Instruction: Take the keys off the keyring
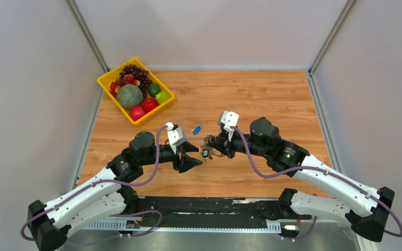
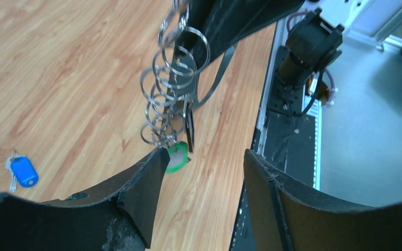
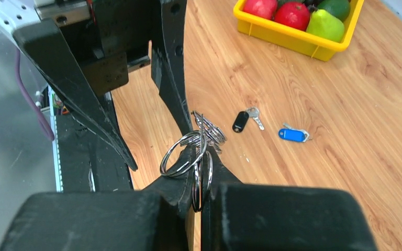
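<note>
The keyring (image 3: 184,152) is a cluster of linked silver rings, and my right gripper (image 3: 204,157) is shut on one of them. In the left wrist view the keyring (image 2: 170,89) hangs down as a chain, with a green tag (image 2: 178,157) and a black tag (image 2: 189,130) at its lower end. My left gripper (image 2: 204,157) is open just below, its left fingertip (image 2: 154,162) beside the green tag and nothing between the fingers. Two keys lie loose on the table: a black-headed key (image 3: 242,121) and a blue-tagged key (image 3: 292,135). From above, both grippers meet at the keyring (image 1: 207,149).
A yellow basket (image 1: 107,79) of fruit stands at the back left of the wooden table. The blue-tagged key (image 1: 196,129) lies just beyond the grippers. The table's near edge and the black base rail (image 1: 214,206) run on the near side of the grippers.
</note>
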### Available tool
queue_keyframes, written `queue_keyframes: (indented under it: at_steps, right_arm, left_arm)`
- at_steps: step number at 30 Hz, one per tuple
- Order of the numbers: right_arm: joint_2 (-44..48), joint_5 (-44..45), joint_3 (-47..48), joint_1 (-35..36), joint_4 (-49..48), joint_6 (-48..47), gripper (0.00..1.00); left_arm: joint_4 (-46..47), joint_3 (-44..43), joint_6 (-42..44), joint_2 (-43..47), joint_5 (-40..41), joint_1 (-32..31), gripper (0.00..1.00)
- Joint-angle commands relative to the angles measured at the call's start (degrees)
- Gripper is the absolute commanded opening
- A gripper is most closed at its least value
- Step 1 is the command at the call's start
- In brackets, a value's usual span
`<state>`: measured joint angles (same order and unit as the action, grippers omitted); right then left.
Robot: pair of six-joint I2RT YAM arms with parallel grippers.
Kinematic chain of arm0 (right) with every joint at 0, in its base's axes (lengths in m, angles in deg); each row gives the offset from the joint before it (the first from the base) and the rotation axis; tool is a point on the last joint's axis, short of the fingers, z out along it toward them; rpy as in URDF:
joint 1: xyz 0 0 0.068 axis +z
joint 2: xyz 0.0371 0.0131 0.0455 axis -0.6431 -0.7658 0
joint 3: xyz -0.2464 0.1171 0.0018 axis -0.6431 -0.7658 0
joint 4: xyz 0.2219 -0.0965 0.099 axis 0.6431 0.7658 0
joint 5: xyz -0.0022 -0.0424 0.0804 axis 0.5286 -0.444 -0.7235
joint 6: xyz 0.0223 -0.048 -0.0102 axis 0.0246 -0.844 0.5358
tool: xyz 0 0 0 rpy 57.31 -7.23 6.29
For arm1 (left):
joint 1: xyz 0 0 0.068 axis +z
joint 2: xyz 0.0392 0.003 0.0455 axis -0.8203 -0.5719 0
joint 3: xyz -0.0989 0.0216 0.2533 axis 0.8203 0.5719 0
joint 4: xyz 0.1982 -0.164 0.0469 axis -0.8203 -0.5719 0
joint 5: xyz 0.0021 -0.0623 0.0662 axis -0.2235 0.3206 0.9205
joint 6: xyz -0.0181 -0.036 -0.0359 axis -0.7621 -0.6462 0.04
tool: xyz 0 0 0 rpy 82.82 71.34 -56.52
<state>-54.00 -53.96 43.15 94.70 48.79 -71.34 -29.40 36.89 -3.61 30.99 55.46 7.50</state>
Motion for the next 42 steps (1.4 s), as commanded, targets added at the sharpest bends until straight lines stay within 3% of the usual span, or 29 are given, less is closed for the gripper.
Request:
queue_keyframes:
  at_steps: [1, 11, 17, 24, 33, 42]
  right_arm:
    - [0.4, 0.6, 3.3, -0.2, 1.3, -3.3, 0.00]
    - [0.9, -0.8, 4.1, 0.0, -0.1, -13.1, 0.00]
    - [3.1, 3.9, -1.3, 1.0, -10.2, -33.5, 0.00]
    - [3.3, 1.8, -2.4, 1.3, -12.3, -66.2, 0.00]
    - [0.2, 0.7, 4.4, 1.2, -12.3, -72.7, 0.00]
    - [-0.3, 0.0, 6.2, 1.2, -12.3, -73.9, 0.00]
  left_arm:
    - [12.3, 0.3, -1.5, 1.0, -0.2, -0.1, 0.67]
    - [15.4, 0.7, 3.2, 0.5, 5.2, -0.2, 0.70]
    - [13.8, -1.3, 7.3, 1.2, 10.6, -0.2, 0.70]
    - [13.0, -2.0, 11.7, 2.1, 12.8, -0.2, 0.70]
    - [20.5, -2.5, 13.0, -0.6, 12.3, -0.1, 0.69]
    - [31.8, -2.4, 8.6, -4.7, 12.6, -0.2, 0.69]
